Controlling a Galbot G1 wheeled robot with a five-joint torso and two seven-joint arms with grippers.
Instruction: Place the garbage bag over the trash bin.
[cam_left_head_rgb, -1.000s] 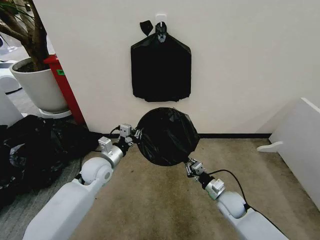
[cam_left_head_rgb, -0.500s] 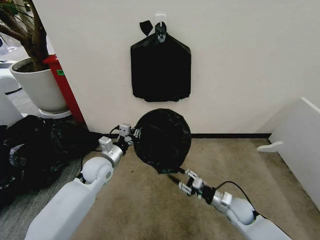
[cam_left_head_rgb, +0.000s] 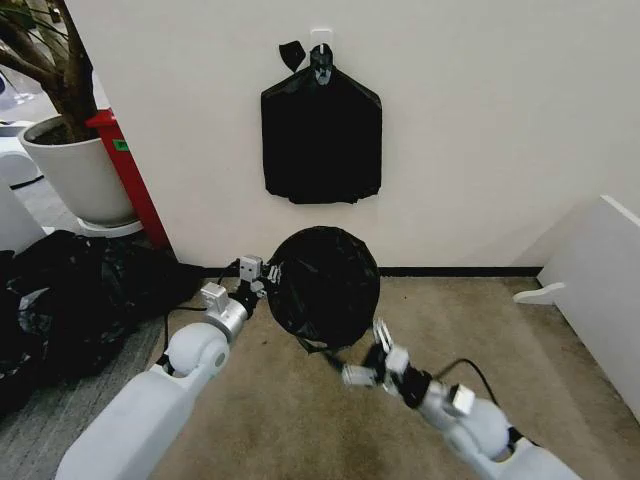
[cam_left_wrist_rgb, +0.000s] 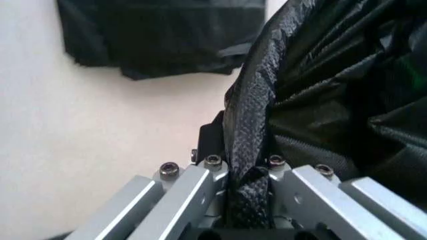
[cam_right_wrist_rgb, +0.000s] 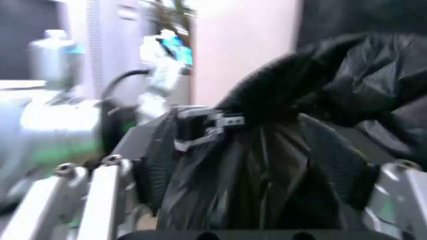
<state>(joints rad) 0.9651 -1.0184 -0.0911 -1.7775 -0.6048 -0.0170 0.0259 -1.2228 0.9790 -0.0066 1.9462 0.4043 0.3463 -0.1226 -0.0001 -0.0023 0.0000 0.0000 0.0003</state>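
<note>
The glossy black garbage bag (cam_left_head_rgb: 325, 285) is stretched into a round, wrinkled shape low against the wall. The trash bin is hidden by this film. My left gripper (cam_left_head_rgb: 264, 274) is at the bag's left edge. In the left wrist view, the left gripper (cam_left_wrist_rgb: 248, 200) is shut on a fold of the garbage bag (cam_left_wrist_rgb: 320, 100). My right gripper (cam_left_head_rgb: 366, 353) hovers over the carpet just below the bag's lower edge, fingers spread open. Its dark fingertip reaches toward the bag. Close up, black garbage bag film (cam_right_wrist_rgb: 293, 125) lies between its wide-apart fingers (cam_right_wrist_rgb: 93, 195).
A flat black bundle (cam_left_head_rgb: 322, 135) hangs on the wall above the bag. A heap of black plastic (cam_left_head_rgb: 70, 300) sprawls at the left, beside a white plant pot (cam_left_head_rgb: 75, 170) and a red post (cam_left_head_rgb: 128, 175). A white board (cam_left_head_rgb: 600, 290) leans at the right.
My right gripper has left the bag's lower right edge, pulled back toward me and leftward, and opened. The bag has drawn in slightly. The left gripper keeps its hold.
</note>
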